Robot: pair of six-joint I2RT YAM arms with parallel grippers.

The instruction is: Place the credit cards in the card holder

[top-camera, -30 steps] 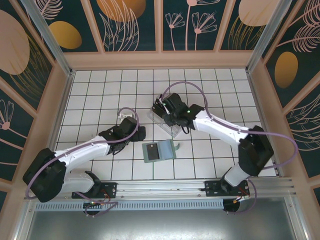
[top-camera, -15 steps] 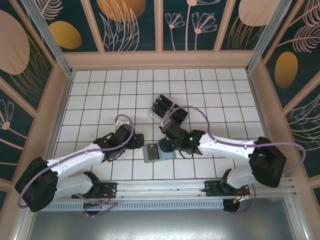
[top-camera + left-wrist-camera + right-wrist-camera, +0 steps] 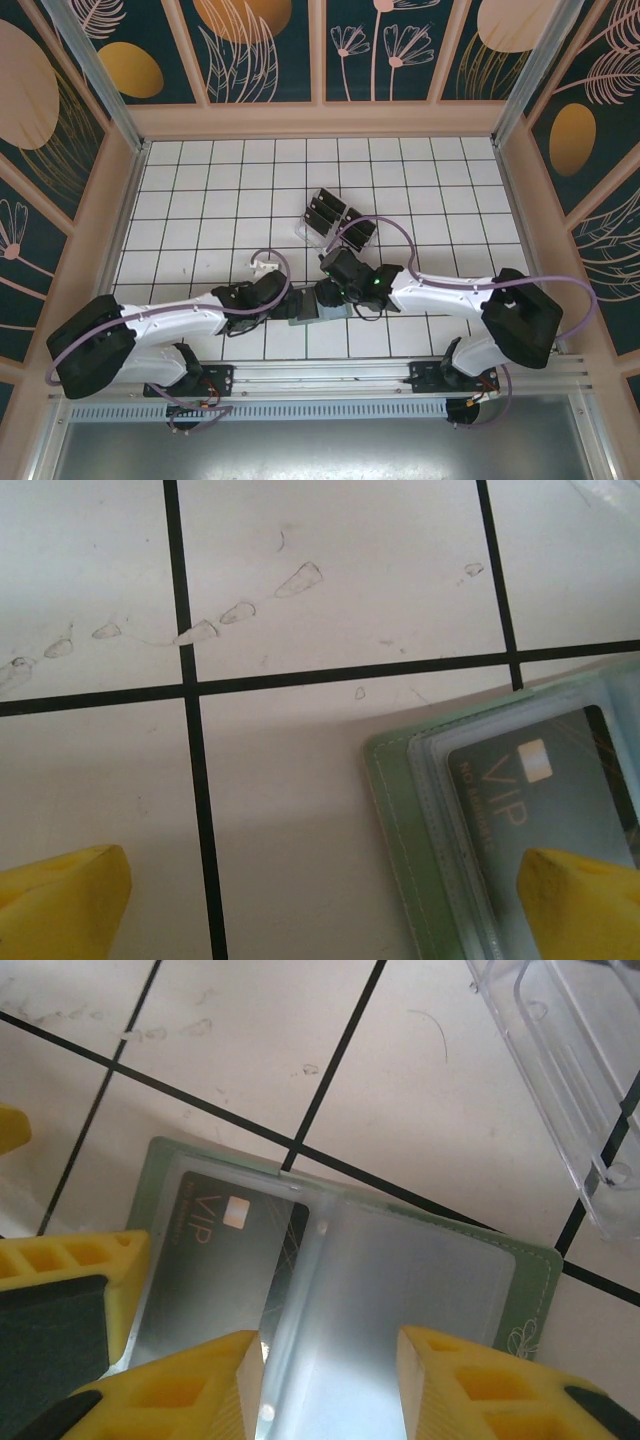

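Note:
The sage-green card holder (image 3: 535,1285) lies open on the tiles, with clear sleeves inside. One black credit card (image 3: 215,1260) marked VIP sits in its left pocket. My right gripper (image 3: 330,1390) hovers low over the clear sleeve (image 3: 400,1280), open, with nothing between its fingers. My left gripper (image 3: 320,910) stands wide open at the holder's (image 3: 400,820) left edge. One of its fingertips (image 3: 580,900) is over the card (image 3: 560,800) and the other over bare tile. From above, both grippers (image 3: 292,303) (image 3: 326,296) meet over the holder (image 3: 306,313). More black cards (image 3: 325,212) stand in the rack.
The clear plastic slotted rack (image 3: 335,225) stands just behind the holder, and its edge (image 3: 570,1090) shows in the right wrist view. White tiled floor (image 3: 200,200) lies all round, and wooden walls (image 3: 320,120) enclose it.
My right gripper has come from the rack down to the card holder. My left gripper has come down to the holder's left edge, staying wide open.

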